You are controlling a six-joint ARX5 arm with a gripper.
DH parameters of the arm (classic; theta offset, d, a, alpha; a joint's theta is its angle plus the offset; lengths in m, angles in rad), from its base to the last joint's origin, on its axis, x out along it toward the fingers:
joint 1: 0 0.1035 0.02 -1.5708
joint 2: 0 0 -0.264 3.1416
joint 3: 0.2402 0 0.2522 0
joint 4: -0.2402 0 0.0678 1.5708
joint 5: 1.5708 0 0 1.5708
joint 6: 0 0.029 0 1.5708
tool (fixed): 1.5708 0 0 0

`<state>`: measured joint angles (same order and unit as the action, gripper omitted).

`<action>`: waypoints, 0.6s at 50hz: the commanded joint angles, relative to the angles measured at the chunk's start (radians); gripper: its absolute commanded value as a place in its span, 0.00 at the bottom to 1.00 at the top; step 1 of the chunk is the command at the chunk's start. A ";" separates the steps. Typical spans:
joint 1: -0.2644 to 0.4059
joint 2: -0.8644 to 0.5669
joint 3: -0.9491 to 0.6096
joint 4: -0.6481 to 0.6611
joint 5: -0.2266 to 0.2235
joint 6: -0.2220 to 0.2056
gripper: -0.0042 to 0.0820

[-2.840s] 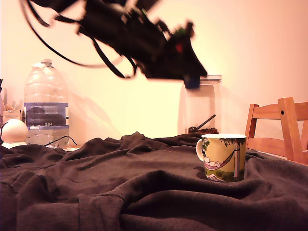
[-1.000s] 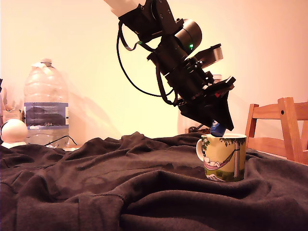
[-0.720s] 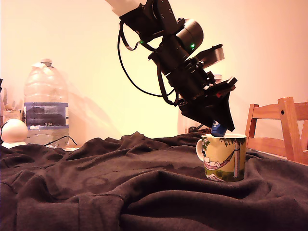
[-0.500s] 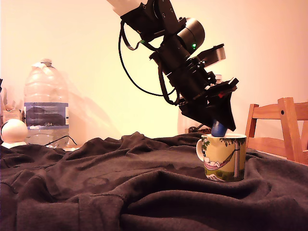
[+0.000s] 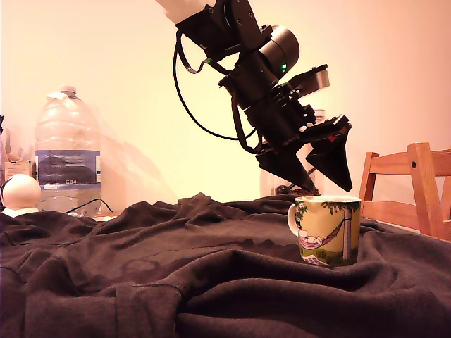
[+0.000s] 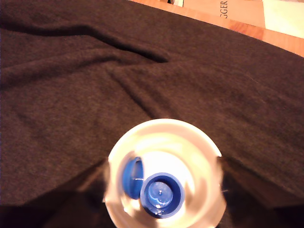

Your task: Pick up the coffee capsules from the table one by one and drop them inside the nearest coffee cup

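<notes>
The jaws stand spread apart with nothing between them, the gripper (image 5: 322, 184) hanging just above the mouth of the cup (image 5: 326, 229). In the exterior view the two dark tips point down at the rim, the one toward that view's left very close to the near lip, and I can see no capsule outside the cup from here. The cup sits on the cloth-covered table (image 5: 176, 282), toward the exterior view's right, with a wooden chair (image 5: 409, 186) beyond it and a big water bottle (image 5: 68, 151) well apart on the left.

From the wrist view, looking straight down into the cup (image 6: 209, 142), one blue capsule (image 6: 160, 194) lies inside on the bottom, and a second blue shape beside it may be another capsule or its reflection on the wall; I cannot tell which.

The worry, to my eye: the cup rests on soft, wrinkled cloth, so if the arm pulls away sideways instead of upward, a tip could catch the rim and tip it, spilling what is inside
</notes>
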<state>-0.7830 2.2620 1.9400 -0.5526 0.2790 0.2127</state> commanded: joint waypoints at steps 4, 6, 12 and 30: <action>-0.004 -0.014 -0.001 0.009 0.002 0.025 0.48; -0.004 -0.027 -0.001 0.010 0.001 0.028 0.38; -0.004 -0.065 -0.001 0.014 0.001 0.035 0.11; 0.015 -0.190 -0.019 0.044 0.004 0.063 0.02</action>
<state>-0.7753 2.0972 1.9400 -0.5236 0.2813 0.2668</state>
